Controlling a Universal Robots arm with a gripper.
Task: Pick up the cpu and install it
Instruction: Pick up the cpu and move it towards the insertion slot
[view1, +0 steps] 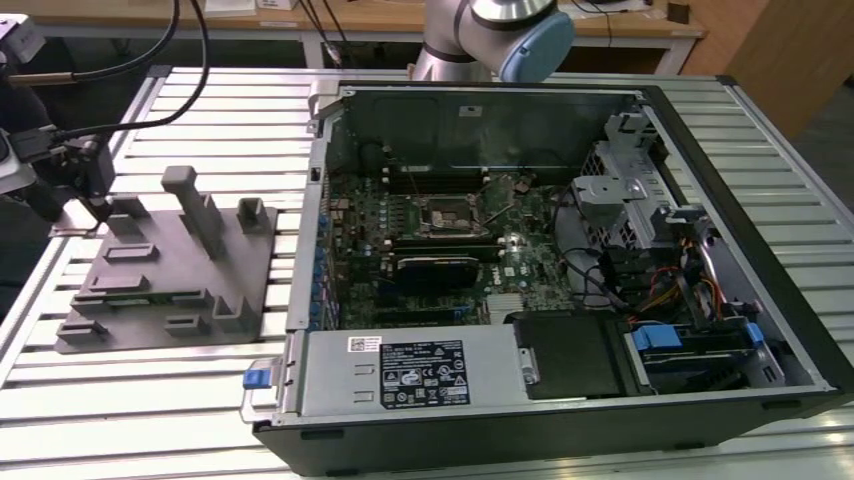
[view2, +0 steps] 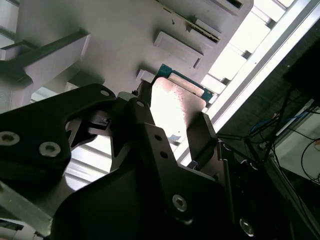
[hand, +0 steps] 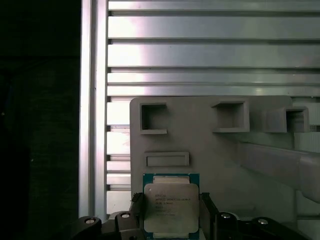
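Gripper (hand: 171, 216) gripping cpu (hand: 171, 205) in the air
Seemingly lifted already; socket (view1: 445, 212) is waiting empty, installing remains.

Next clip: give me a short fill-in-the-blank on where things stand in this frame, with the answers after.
1. In the exterior view the gripper is raised beside the grey ___ with upright posts.
2. In both wrist views the cpu sits between the gripper's two ___.
3. The open computer case lies to the exterior view's ___ of the gripper.
Missing words: tray; fingers; right.
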